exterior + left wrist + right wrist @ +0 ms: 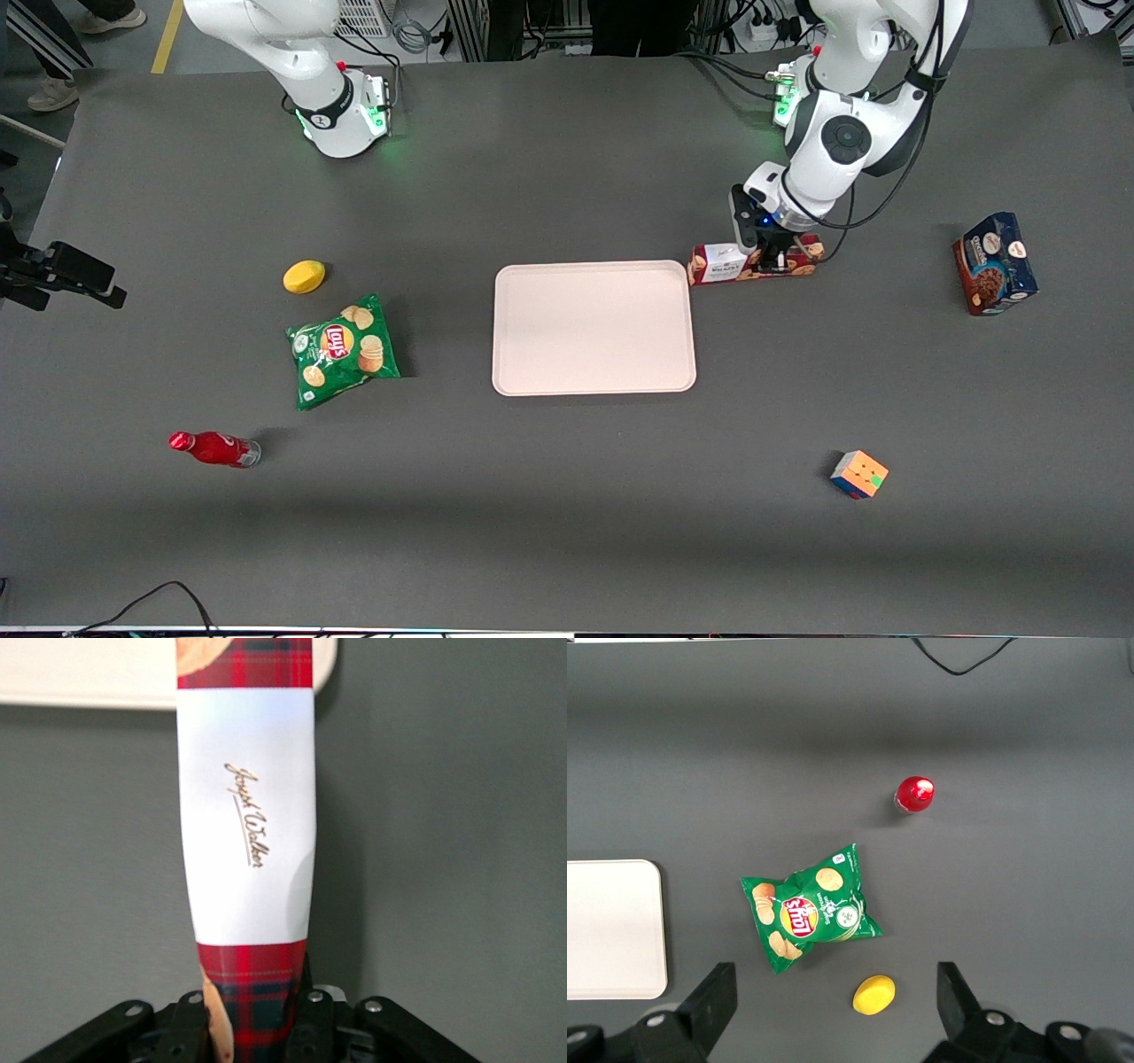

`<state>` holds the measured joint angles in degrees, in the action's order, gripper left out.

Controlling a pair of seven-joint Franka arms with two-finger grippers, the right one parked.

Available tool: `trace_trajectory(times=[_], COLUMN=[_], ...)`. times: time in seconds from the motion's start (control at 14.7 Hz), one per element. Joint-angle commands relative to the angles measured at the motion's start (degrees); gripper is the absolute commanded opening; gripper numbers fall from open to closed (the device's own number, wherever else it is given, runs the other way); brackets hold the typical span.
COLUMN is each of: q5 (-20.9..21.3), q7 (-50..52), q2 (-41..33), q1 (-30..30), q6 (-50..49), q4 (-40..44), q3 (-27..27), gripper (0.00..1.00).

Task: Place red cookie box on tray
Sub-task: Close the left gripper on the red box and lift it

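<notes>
We have the claw (778, 257) pinching the red cookie box (719, 263) near its middle just off the desk (567, 496), one end at the tray (594, 383) corner, so we judge a short lift-and-slide lands it flat.

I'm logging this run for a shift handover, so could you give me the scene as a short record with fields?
gripper: the gripper is down on the red cookie box, fingers closed on its sides
box position: held just above the table, one end at the tray's corner, not on the tray
tray: the tray holds nothing
other items: blue cookie box, puzzle cube, chip bag, lemon, red bottle
task status: box not yet placed
</notes>
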<state>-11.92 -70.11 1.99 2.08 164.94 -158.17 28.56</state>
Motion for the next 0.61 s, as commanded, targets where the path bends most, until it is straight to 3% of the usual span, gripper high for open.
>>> trace_trajectory(times=[0.0,0.14,0.34,0.54], q5=[-0.39,-0.03,0.49,7.15], q7=[0.15,-0.11,0.42,1.20], q2=[-3.48,-5.84,-10.77,-11.31], q1=[0.12,0.12,0.20,0.21], q6=[-6.55,-10.40,-29.17,-48.16], q4=[4.43,7.07,16.54,30.06], q3=[-1.05,-3.24,-5.96,-9.40], gripper=[0.00,0.00,0.00,0.00])
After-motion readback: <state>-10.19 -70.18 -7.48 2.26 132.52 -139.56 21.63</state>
